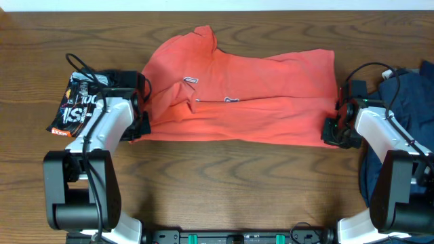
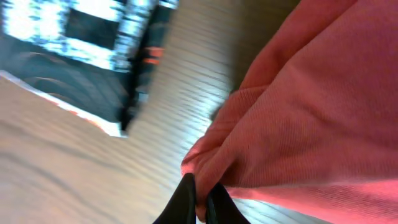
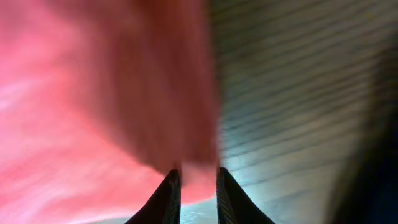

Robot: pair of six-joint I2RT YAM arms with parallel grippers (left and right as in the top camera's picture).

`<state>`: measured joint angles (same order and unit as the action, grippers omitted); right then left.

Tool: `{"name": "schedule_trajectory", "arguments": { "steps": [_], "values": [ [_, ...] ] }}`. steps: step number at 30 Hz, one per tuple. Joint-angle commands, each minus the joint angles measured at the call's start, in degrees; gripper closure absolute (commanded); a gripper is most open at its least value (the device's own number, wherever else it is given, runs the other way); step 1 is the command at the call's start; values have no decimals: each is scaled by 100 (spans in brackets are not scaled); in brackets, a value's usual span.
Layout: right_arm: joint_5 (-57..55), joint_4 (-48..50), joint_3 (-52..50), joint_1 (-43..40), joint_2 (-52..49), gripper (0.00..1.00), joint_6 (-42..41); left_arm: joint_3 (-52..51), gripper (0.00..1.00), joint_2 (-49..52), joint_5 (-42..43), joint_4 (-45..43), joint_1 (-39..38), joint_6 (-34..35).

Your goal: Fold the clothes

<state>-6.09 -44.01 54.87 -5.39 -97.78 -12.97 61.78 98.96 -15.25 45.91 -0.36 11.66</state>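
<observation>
The coral-red T-shirt (image 1: 237, 88) lies spread across the middle of the wooden table, with small white-and-navy print near its centre. My left gripper (image 1: 139, 125) is at its lower-left corner; in the left wrist view the gripper (image 2: 200, 199) is shut on a bunched fold of the coral cloth (image 2: 311, 112). My right gripper (image 1: 333, 132) is at the lower-right corner; in the right wrist view its fingers (image 3: 198, 186) hold an edge of the coral cloth (image 3: 93, 93) between them. That view is blurred.
A black package with white lettering (image 1: 74, 105) lies left of the left arm and shows in the left wrist view (image 2: 81, 37). A navy blue T-shirt (image 1: 407, 95) lies heaped at the right edge, behind the right arm. Bare table wood (image 1: 237, 183) runs along the front.
</observation>
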Motion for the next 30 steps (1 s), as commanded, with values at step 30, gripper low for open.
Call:
{"name": "schedule_trajectory", "arguments": {
  "steps": [30],
  "values": [
    [1235, -627, 498, -638, 330, 58, 444, 109, 94, -328, 433, 608, 39, -157]
  ]
}}
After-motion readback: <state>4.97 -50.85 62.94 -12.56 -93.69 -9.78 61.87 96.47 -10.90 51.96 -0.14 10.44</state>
